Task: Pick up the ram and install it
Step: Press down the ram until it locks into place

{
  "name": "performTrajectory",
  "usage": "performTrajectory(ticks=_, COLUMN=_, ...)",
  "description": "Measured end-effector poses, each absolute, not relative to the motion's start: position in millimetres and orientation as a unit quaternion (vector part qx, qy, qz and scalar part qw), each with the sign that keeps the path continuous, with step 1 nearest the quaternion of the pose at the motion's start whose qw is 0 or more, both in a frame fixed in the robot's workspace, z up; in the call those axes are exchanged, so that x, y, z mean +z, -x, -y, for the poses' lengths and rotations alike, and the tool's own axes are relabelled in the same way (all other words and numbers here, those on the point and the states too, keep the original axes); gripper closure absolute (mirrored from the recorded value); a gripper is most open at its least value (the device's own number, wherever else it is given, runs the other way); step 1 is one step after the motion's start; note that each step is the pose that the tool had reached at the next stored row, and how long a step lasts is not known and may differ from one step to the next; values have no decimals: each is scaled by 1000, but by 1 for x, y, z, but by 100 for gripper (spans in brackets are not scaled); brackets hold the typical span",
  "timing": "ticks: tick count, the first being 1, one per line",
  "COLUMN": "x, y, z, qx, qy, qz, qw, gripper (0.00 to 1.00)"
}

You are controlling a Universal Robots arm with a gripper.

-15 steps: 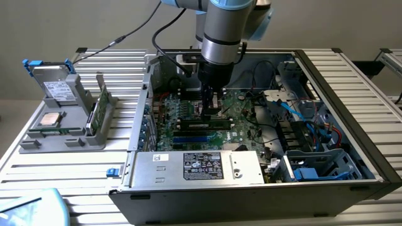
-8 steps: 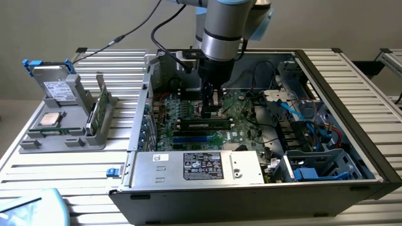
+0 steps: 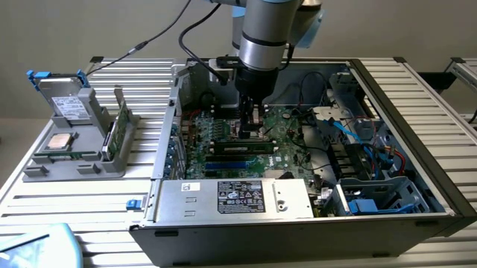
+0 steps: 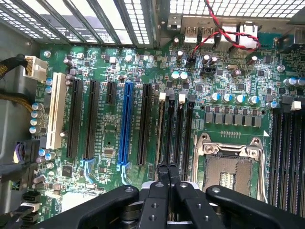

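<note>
The ram (image 3: 242,148), a long dark stick with black chips, stands on edge in a memory slot of the motherboard (image 3: 291,139) inside the open computer case. My gripper (image 3: 252,129) hangs straight down over the board, just behind the stick and above the processor socket. In the wrist view its black fingers (image 4: 162,174) are pressed together with nothing between them, and the gripper (image 4: 167,167) sits over one end of the row of black memory slots (image 4: 174,129), beside the open processor socket (image 4: 228,164). I see no contact with the stick.
A grey holder (image 3: 75,162) at the exterior view's left carries a silver drive (image 3: 67,103), a square processor chip (image 3: 60,142) and another green stick on edge (image 3: 118,131). The power supply (image 3: 231,198), cables (image 3: 372,151) and case walls (image 3: 417,123) hem in the board.
</note>
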State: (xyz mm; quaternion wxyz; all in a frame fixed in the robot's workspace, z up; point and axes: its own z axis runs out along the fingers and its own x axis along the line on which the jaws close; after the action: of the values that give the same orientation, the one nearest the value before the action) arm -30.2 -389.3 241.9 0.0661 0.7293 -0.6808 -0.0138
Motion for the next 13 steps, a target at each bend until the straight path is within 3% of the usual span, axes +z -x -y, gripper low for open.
performTrajectory(ticks=13, x=242, y=4, z=392, qx=-14, qy=-729, qz=681, qw=66, gripper=90)
